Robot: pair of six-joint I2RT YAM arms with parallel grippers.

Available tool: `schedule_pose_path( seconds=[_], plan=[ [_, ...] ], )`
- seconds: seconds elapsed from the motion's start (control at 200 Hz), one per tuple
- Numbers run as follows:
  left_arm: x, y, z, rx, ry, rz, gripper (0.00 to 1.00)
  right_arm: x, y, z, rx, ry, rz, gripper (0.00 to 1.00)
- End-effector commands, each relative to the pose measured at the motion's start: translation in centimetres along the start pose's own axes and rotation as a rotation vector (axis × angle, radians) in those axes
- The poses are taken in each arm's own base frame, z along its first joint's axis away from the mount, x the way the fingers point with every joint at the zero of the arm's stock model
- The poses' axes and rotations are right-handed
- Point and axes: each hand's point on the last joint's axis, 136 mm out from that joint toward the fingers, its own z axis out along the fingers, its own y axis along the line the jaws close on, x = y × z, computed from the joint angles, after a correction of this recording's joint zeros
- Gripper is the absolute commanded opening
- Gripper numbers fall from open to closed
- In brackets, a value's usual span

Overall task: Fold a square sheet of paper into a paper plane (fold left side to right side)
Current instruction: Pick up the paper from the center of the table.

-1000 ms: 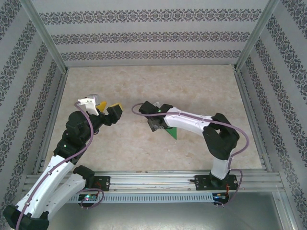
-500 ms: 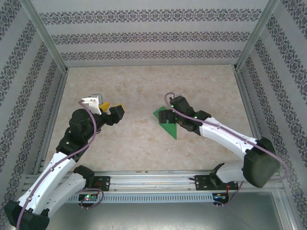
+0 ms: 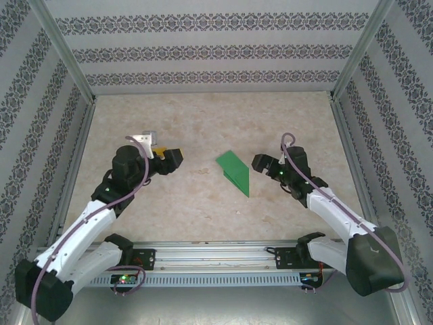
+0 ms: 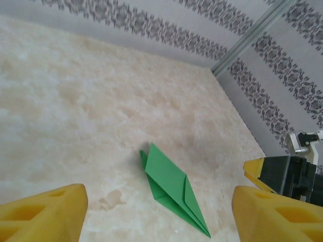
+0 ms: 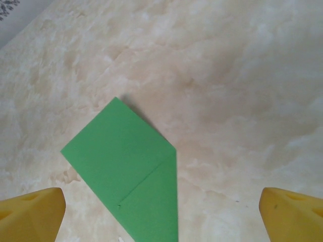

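narrow end of the paper plane (image 5: 132,174) — past the bottom edge, right wrist view

— How many bits of paper?
— One: a slim pointed dart of bright green folded paper (image 3: 235,171), on one beige marble-patterned tabletop (image 3: 203,122).
— And arms?
— Two white-and-black robot arms: the left arm (image 3: 95,217) and the right arm (image 3: 335,210).
— Grippers?
— Two, one per arm: the left gripper (image 3: 169,157) and the right gripper (image 3: 260,163). Each has two yellow-padded fingers (image 4: 40,212), making four.
— Walls?
— Three grey floral-striped wall panels (image 3: 203,54).
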Motion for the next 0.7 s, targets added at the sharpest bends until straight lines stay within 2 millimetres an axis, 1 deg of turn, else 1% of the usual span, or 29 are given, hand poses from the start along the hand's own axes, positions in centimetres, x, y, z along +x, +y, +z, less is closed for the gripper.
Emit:
schedule_pose_path(
  seconds=[0.0, 0.08, 0.205, 0.305, 0.435, 0.535, 0.694],
  plan=[
    [0.4, -1.0, 1.5, 0.073, 0.057, -0.069, 0.71, 0.2, 0.2, -0.1, -0.087, -0.002, 0.069, 0.98],
    [1.6, -0.7, 3.1, 0.078, 0.112, -0.129, 0.67, 0.7, -0.7, 0.0, -0.08, 0.006, 0.089, 0.98],
    [3.5, -0.7, 5.9, 0.1, 0.188, -0.212, 0.64, 1.1, -1.3, 0.1, -0.074, 0.014, 0.101, 0.98],
    [5.2, -1.4, 8.3, 0.135, 0.239, -0.268, 0.64, 1.4, -1.7, 0.3, -0.069, 0.02, 0.104, 0.98],
    [7.4, -2.4, 11.8, 0.17, 0.303, -0.341, 0.61, 1.4, -1.6, 0.5, -0.077, 0.026, 0.106, 0.98],
    [9.3, -2.0, 14.3, 0.137, 0.34, -0.41, 0.56, 1.2, -1.4, 0.5, -0.085, 0.028, 0.103, 0.98],
    [10.5, -2.5, 17.3, 0.15, 0.344, -0.452, 0.54, 1.1, -1.3, 0.4, -0.087, 0.025, 0.101, 0.98]
  ],
)
